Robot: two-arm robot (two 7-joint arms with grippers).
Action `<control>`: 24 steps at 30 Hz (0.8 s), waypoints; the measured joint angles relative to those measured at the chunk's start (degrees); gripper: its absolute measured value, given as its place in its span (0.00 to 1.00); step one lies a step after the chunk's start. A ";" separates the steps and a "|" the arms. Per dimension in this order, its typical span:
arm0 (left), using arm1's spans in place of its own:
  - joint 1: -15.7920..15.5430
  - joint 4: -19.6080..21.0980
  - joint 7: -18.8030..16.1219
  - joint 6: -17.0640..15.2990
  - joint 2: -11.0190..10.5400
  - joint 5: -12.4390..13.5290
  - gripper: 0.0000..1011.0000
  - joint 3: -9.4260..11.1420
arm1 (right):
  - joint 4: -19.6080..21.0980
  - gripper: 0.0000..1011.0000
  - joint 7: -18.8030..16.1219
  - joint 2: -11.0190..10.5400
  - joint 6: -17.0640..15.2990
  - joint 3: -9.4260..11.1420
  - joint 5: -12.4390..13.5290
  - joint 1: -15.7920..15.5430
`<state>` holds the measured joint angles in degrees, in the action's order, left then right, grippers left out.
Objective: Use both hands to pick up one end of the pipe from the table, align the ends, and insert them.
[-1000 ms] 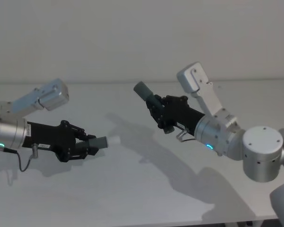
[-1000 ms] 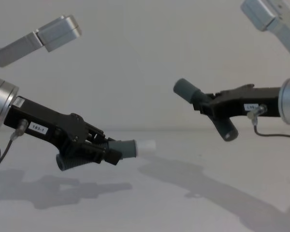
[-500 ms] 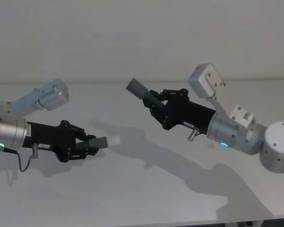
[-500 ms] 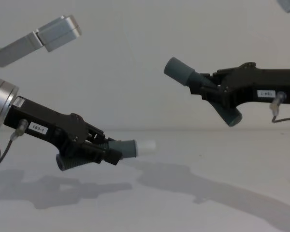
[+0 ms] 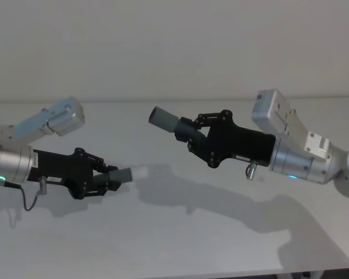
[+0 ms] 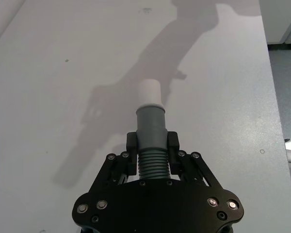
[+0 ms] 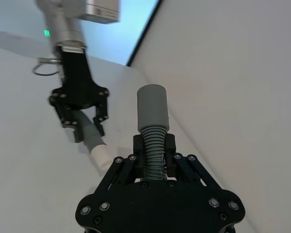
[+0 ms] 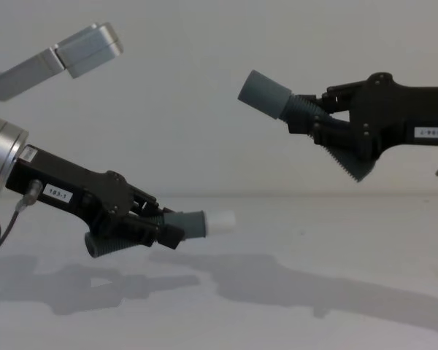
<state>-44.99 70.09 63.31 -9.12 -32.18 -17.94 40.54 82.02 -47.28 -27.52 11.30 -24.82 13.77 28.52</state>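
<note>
My left gripper (image 5: 113, 178) is shut on the ribbed middle of one pipe piece (image 5: 124, 174), held low over the table (image 5: 180, 232). Its white plug tip (image 8: 220, 221) points toward the right. My right gripper (image 5: 190, 132) is shut on the other pipe piece, whose wide grey cuff (image 5: 163, 118) points left and slightly up. In the chest view the cuff (image 8: 265, 95) hangs higher than the white tip and to its right, well apart from it. The left wrist view looks along its piece (image 6: 151, 131). Beyond the cuff (image 7: 153, 107), the right wrist view shows the left gripper (image 7: 82, 119).
A silver link of the left arm (image 5: 52, 119) juts up at the far left. The right arm's silver wrist (image 5: 302, 160) stretches in from the right. Shadows of both arms fall on the white table (image 8: 277, 306). A plain pale wall stands behind.
The right gripper has swung its piece leftward and turned it about its axis, bringing the cuff higher and farther from the white tip. The left gripper and its piece have stayed put.
</note>
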 joint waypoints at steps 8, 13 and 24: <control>0.00 0.00 0.00 0.00 0.00 0.00 0.32 0.00 | -2.38 0.21 -6.16 -1.07 6.62 -1.39 1.17 2.38; 0.00 0.00 0.00 0.00 0.00 0.00 0.32 0.00 | -3.49 0.21 -8.48 -1.45 9.54 -2.29 1.06 3.70; 0.00 0.00 0.00 0.00 0.00 0.00 0.32 0.00 | -4.57 0.21 -9.05 -1.53 11.48 -3.60 -0.65 4.89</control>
<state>-44.99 70.09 63.31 -9.12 -32.18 -17.94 40.54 77.45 -56.33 -29.06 22.78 -28.42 13.11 33.42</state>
